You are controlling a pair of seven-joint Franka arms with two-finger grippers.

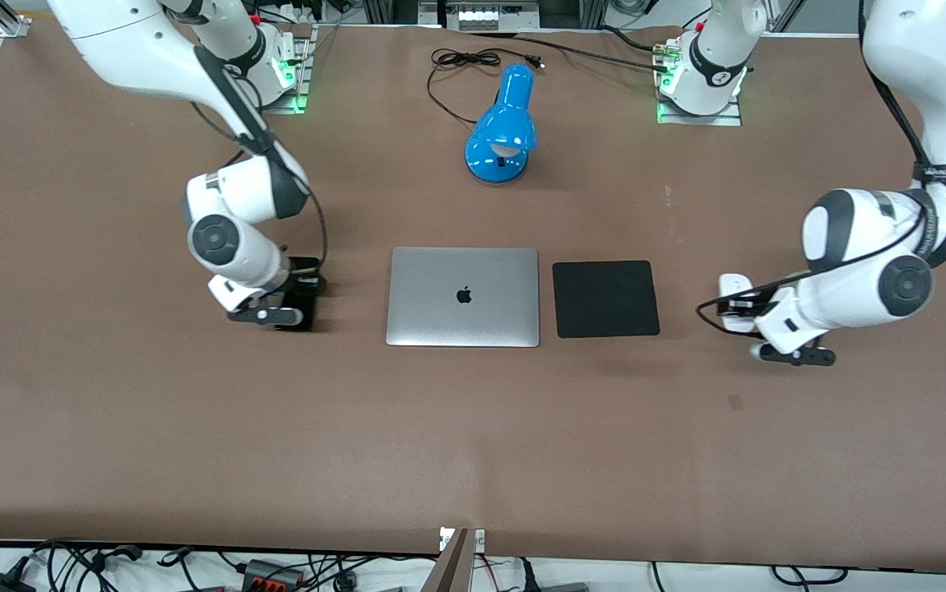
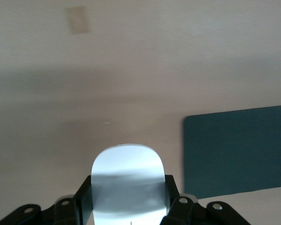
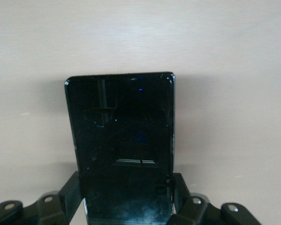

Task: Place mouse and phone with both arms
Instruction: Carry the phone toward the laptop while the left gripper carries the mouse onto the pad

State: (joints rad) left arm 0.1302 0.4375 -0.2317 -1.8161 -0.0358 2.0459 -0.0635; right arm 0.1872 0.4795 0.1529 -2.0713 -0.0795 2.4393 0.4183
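Observation:
The white mouse (image 1: 734, 284) is held above the table, beside the black mouse pad (image 1: 605, 298) toward the left arm's end. My left gripper (image 1: 740, 307) is shut on it. In the left wrist view the black fingers (image 2: 84, 199) press both sides of the mouse (image 2: 126, 168). The black glossy phone (image 1: 307, 317) is beside the closed silver laptop (image 1: 463, 296), toward the right arm's end. My right gripper (image 1: 296, 294) is shut on it. In the right wrist view the phone (image 3: 122, 126) sticks out from between the fingers (image 3: 69, 192). I cannot tell whether the phone rests on the table.
A blue desk lamp (image 1: 502, 131) with a black cable (image 1: 465, 62) stands farther from the front camera than the laptop. The mouse pad also shows in the left wrist view (image 2: 236, 150). Brown table surface (image 1: 473, 436) stretches nearer the front camera.

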